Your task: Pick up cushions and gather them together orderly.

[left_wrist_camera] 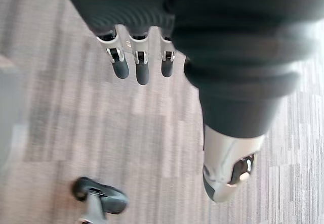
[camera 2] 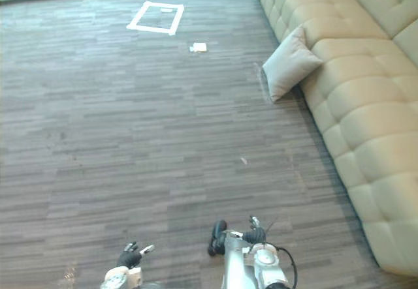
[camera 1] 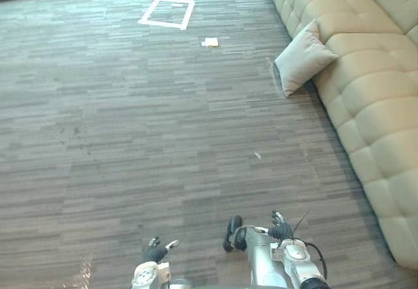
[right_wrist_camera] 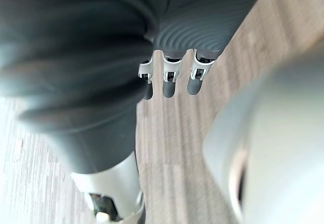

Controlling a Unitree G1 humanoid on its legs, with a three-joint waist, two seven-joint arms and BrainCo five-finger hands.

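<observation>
Left hand (left_wrist_camera: pixel 142 68): fingers straight and relaxed, thumb apart, nothing in it. It hangs low over bare floor (camera 1: pixel 130 139), well apart from the sofa (camera 1: pixel 375 87).

Right hand (right_wrist_camera: pixel 169 81): likewise slack and empty, hanging on the side nearer the sofa, with floor beneath it.

Task item: one pale cushion (camera 1: pixel 304 57) stands on a corner on the floor, leaning against the sofa's front face with its upper corner touching the seat edge. It is far from both hands. No second cushion can be confirmed.

Other items: a white taped square (camera 1: pixel 167 12) and a small white scrap (camera 1: pixel 210 42) lie on the floor farther out from the sofa than the cushion.

Assessment: no grasp has begun; an approach to the cushion comes first.

Risks noted:
- The cushion is propped, not lying flat. A push from one side would likely tip it flat or slide it along the sofa front.
- It is soft. A shallow pinch at a corner may let the fabric slip out when lifted.
- Reaching that low beside the sofa may bring the right arm against the seat edge.
- Stopping short would leave the fingers closing on nothing.
</observation>
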